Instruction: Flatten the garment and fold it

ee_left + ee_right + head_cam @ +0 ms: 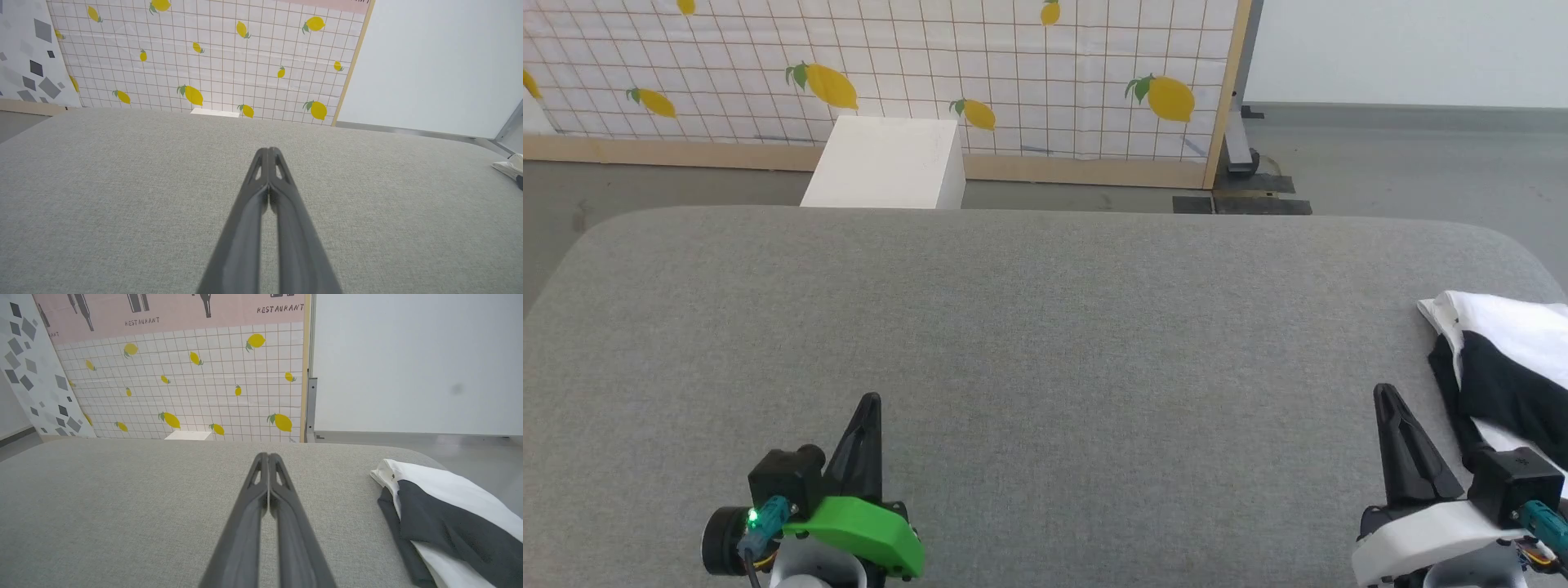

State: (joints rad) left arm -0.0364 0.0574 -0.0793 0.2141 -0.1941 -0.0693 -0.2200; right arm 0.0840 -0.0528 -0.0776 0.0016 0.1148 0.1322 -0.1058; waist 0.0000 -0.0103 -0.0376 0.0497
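The garment [1507,367] lies folded in a compact white-and-black bundle at the right edge of the grey table [1045,327]; a black sleeve crosses its white body [445,514]. Its chest print and neck tape are hidden. A sliver of it appears at the far right of the left wrist view [512,168]. My right gripper [1387,394] is shut and empty, just left of the garment and apart from it. Over bare table at the lower left, my left gripper [872,400] is shut with nothing in it; its fingertips [267,152] press together.
A white box [886,163] stands on the floor behind the table's far edge. A lemon-print screen [890,73] with a wooden frame closes the back. Grey floor and a white wall [1405,49] lie beyond the table at the right.
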